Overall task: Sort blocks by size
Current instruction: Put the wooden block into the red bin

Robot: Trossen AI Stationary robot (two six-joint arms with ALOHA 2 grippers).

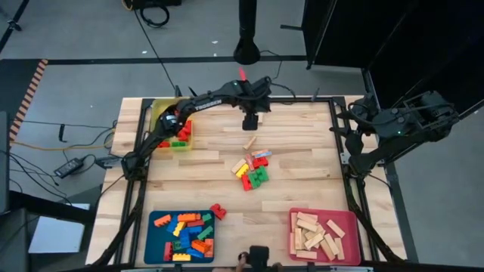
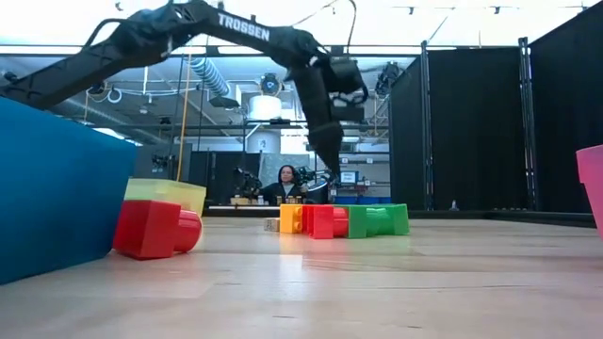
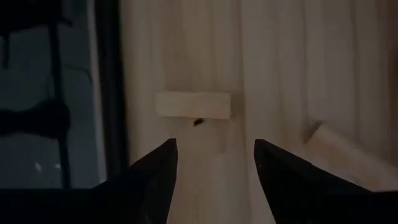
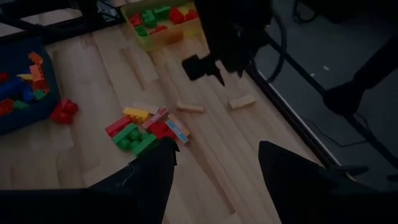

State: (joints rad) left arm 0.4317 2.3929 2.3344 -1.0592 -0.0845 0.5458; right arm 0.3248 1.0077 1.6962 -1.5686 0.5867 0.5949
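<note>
A loose heap of studded blocks (image 1: 253,171) in red, green and yellow and smooth bars, one of them blue, lies at the table's middle. One pale wooden bar (image 1: 250,142) lies just beyond it. Another wooden bar (image 3: 193,104) lies flat near the table's far edge. My left gripper (image 3: 214,155) hangs open above that bar, pointing steeply down, well clear of the table in the low view (image 2: 331,169). My right gripper (image 4: 214,163) is open with nothing between its fingers, raised beyond the table's right edge (image 1: 378,125). A single red block (image 1: 218,211) rests on the table by the blue tray.
A yellow tray (image 1: 160,106) with red and green blocks stands at the far left. A blue tray (image 1: 155,240) of mixed studded blocks is at the near left, and a pink tray (image 1: 349,219) of wooden bars at the near right. A person sits in the room beyond the table (image 2: 285,184).
</note>
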